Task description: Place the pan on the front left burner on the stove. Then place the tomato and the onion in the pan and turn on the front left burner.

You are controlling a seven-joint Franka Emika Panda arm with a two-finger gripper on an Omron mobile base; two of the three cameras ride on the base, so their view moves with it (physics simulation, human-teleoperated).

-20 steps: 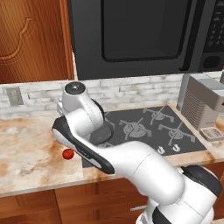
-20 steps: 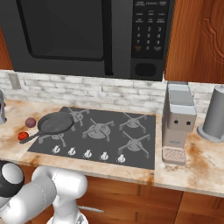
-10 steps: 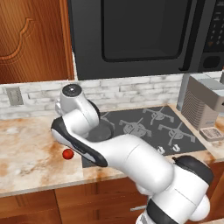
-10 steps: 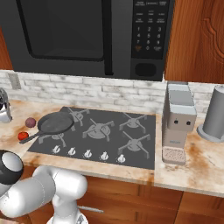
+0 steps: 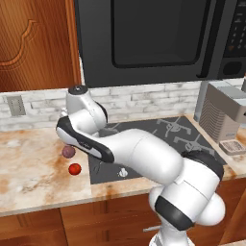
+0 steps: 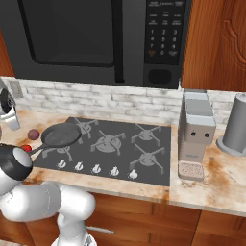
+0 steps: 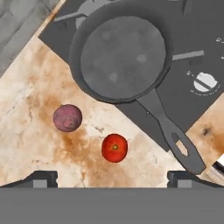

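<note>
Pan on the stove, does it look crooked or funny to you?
A little. The pan sits on the stove, but its handle pokes off the edge over the counter. The tomato and onion lie there, nothing spilled.

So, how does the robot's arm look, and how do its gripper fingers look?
The arm is made of glossy white rounded shells with dark grey to black bands at the joints and a grey cap on one joint. I see no cables. In the hand view, the gripper has two small, dark grey, blocky fingertips.
</note>
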